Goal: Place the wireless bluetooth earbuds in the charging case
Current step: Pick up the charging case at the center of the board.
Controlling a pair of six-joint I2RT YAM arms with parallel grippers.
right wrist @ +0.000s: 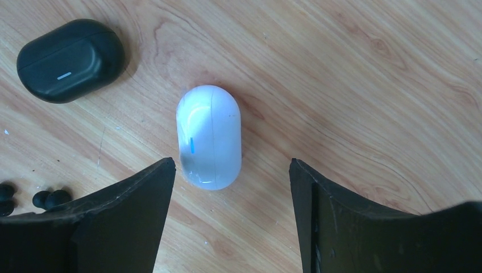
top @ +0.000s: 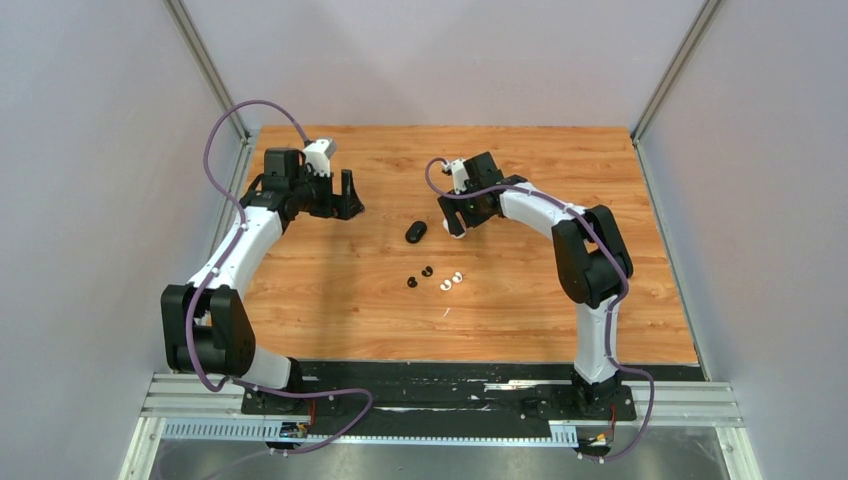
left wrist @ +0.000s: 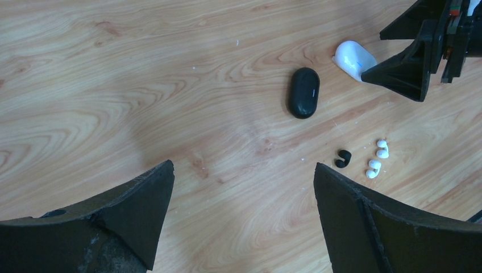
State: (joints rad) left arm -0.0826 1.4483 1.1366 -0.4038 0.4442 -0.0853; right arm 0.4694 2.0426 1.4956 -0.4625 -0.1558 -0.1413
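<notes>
- The right gripper [right wrist: 232, 170] hangs with its black fingers spread wide, gripping nothing. The near end of a glossy white pill-shaped plastic charging case [right wrist: 208, 136] lies between them, lid shut, closer to one finger than the other.
- The step in hand looks like taking hold of that white case. The next move calls for centring the jaws on it and pinching its sides squarely, since a smooth rounded shell is likely to skid on the wood-grain table [right wrist: 369, 85].
- Just outside that nearer finger, two tiny black plastic earbuds [right wrist: 51, 199] sit loose, close enough to be knocked by a sideways shift.
- Farther out on that side, ahead of the fingertips, a matte black pill-shaped plastic charging case [right wrist: 71, 60] also lies shut, apart from the white one.
- Two tiny white plastic earbuds [left wrist: 382, 152] rest near the black pair. None is in a case yet, and both lids must open first.
- Well across the table, the left gripper [left wrist: 243, 170] hovers spread and empty above the wood.
</notes>
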